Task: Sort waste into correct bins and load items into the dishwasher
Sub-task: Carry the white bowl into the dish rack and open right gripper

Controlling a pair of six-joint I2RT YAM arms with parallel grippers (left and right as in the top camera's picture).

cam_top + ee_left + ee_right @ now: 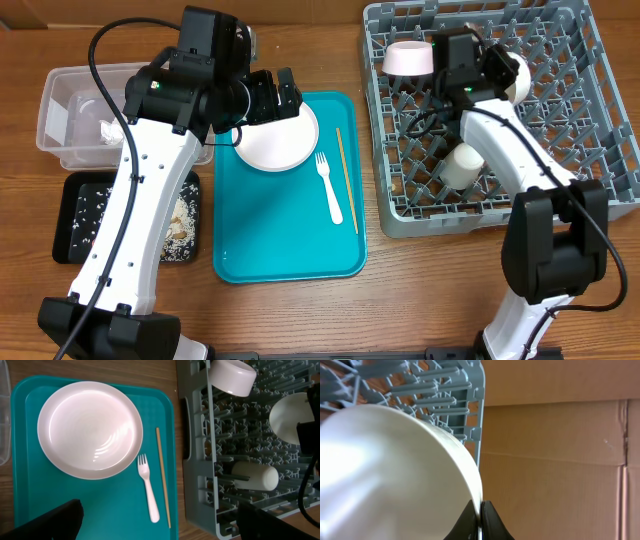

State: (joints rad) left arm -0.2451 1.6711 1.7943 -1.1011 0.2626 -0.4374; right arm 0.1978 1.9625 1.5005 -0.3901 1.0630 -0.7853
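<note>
Over grey dish rack (600, 150), right gripper (481, 510) pinching rim of white bowl (395, 470), left gripper (278, 97) wide above plate (90, 430)

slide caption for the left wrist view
White plate, fork and chopstick on the teal tray; beside it, the grey rack holds a cup and a tilted bowl, and the right gripper holds a second bowl over the rack.

Overhead, the white plate (276, 146) is partly covered by the left gripper (275, 99), and the black tray (70, 245) and clear tub (60, 90) by its arm. The white bowl (385, 470) pinched by the right gripper (480, 511) is blurred and cut off at the left and bottom edges. The scraps (182, 222) are too small to be identified.
</note>
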